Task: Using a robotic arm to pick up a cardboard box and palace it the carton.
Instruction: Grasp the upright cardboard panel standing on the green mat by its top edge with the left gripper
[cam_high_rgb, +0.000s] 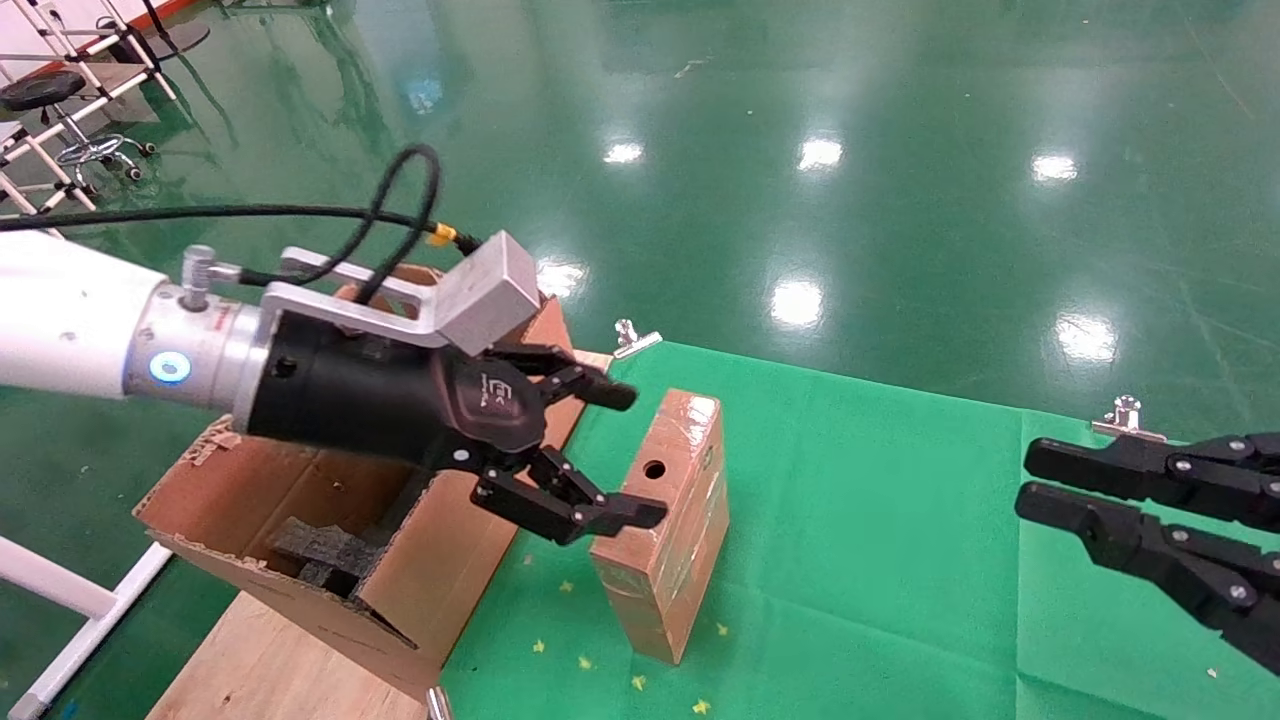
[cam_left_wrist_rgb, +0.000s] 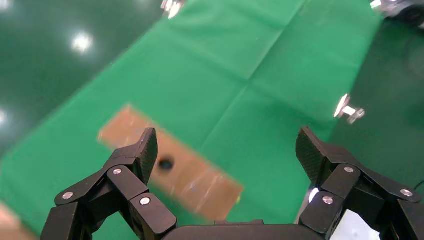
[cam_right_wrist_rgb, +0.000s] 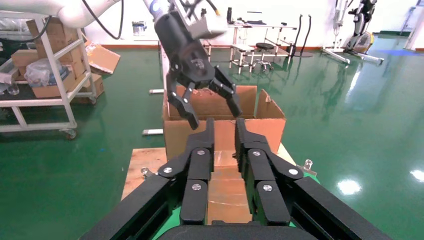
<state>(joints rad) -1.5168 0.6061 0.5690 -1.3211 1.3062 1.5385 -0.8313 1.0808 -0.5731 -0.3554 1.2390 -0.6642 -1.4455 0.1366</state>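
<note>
We log: left gripper (cam_high_rgb: 615, 455) wide open, empty, above small box (cam_high_rgb: 668, 520) | carton (cam_high_rgb: 350, 520) beside box | right gripper (cam_high_rgb: 1035, 478) parked, nearly closed, empty.

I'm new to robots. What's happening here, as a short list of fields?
Working arm: left gripper, jaws open, hovering above the cardboard box, not touching it
Box: lies on the green cloth, round hole facing up
Destination: carton beside the box, open, black foam inside
Other arm: right gripper at the cloth's right edge, jaws nearly shut, empty
Stage: box not yet picked up
</note>
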